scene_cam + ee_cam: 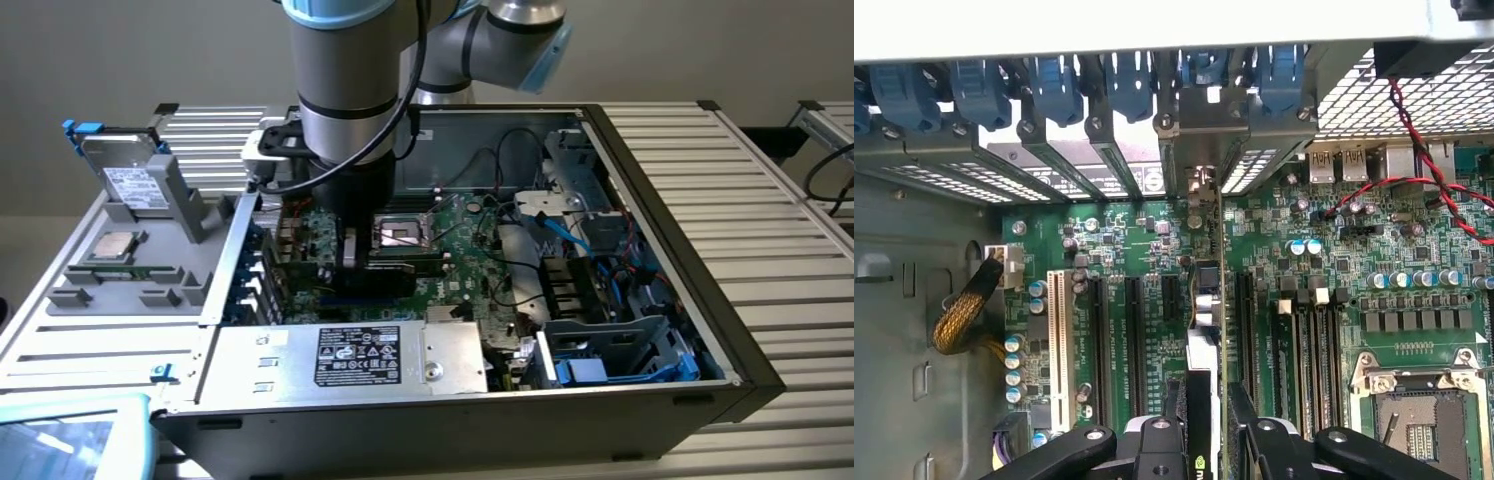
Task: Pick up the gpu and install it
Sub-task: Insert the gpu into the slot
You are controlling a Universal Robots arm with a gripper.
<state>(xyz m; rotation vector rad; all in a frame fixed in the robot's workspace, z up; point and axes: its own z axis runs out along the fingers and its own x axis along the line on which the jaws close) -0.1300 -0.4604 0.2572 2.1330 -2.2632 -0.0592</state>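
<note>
The gpu (1204, 300) is held edge-on, clamped on both faces between the partly closed fingers (1159, 447). Its long axis is aligned with the expansion slots of the motherboard (1324, 220), over one slot, at the exterior view's left of the CPU socket (400, 235). Whether it is seated cannot be told.
</note>
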